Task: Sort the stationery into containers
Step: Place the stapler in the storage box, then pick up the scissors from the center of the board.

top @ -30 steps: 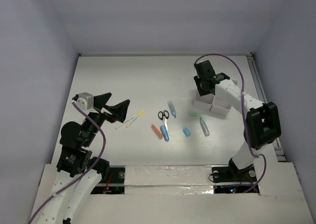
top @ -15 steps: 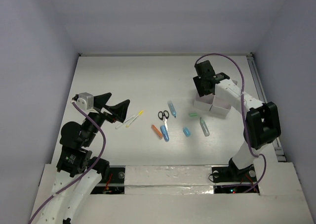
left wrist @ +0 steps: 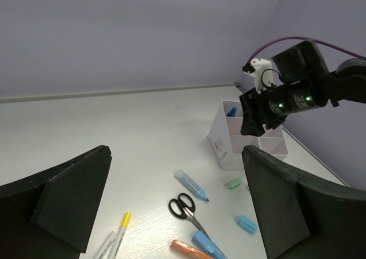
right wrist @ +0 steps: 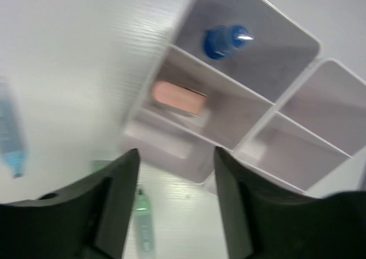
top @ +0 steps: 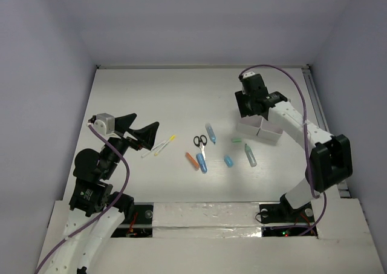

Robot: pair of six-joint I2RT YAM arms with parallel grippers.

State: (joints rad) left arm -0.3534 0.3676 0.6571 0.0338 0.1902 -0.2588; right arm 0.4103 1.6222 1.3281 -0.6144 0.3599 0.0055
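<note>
Two things, bottle (right wrist: pixel 226 40) and pink piece (right wrist: pixel 178 97), lie in boxes (top: pixel 270 135). Spread, empty: right fingers (right wrist: pixel 114 207), left fingers (left wrist: pixel 68 196). Next, probably eraser (top: pixel 236 140), boxes' eight o'clock.

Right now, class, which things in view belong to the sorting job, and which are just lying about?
Job: scissors, orange marker, blue markers, teal marker, mint eraser, yellow-tipped pens, white divided boxes, pink eraser already boxed.
Not job: table, purple cables.
</note>
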